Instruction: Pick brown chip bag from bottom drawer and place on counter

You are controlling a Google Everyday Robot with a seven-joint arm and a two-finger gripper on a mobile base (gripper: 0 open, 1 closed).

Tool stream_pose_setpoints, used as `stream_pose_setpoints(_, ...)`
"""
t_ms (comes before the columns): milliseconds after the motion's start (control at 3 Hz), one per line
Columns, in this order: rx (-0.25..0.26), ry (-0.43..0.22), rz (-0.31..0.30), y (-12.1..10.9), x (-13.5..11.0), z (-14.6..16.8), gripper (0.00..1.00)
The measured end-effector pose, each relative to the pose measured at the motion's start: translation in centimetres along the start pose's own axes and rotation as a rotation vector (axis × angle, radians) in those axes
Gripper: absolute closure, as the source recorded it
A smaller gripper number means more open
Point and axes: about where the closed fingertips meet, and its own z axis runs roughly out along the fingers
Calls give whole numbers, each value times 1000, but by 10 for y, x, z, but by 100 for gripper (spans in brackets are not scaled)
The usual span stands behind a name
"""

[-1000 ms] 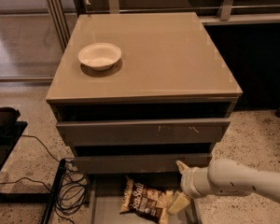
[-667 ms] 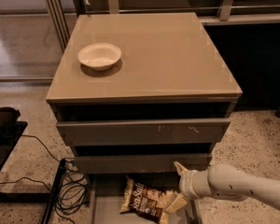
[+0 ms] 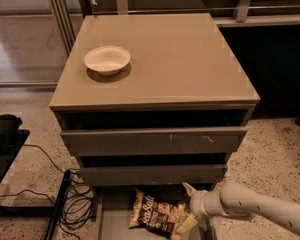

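- Since a second ago the gripper [image 3: 188, 207] has sunk a little lower and crept slightly toward the left at the bottom right of the frame, while the brown chip bag [image 3: 155, 213] lies where it did.
- Its two pale fingers are spread wide, one pointing up-left and one down-left, with the right end of the bag at or just between their tips; they are not closed on it.
- The white arm [image 3: 262, 209] reaches in from the lower right corner.
- The bag lies flat on the floor of the bottom drawer [image 3: 115, 221], which is pulled out at the bottom centre of the frame, its script side up.
- Above it, two flat drawer fronts [image 3: 150, 141] stand slightly out, with dark gaps over each.
- The counter [image 3: 180, 59] fills the middle of the frame, a smooth taupe slab with a soft sheen.
- A shallow cream bowl [image 3: 107, 60] sits on the counter's upper left part, well apart from the bag.
- Speckled terrazzo floor [image 3: 275, 149] surrounds the cabinet.
- Black cables [image 3: 77, 204] coil on the floor at the lower left, beside a black frame [image 3: 2, 134].
- Metal-framed glass panels [image 3: 25, 29] stand at the upper left, and a dark wall runs behind at the upper right.
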Motion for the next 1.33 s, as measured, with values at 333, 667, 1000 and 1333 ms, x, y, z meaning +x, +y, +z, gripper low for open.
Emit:
stream_pose_setpoints(333, -63, -49, 23, -3, 28, 33, 0)
stream_pose_setpoints(667, -65, -48, 21, -2, 28, 35, 0)
stream_pose_setpoints(1000, -75, -41, 30, 2, 36, 55, 0)
stream_pose_setpoints(1333, -71, -43, 72, 1, 55, 77, 0)
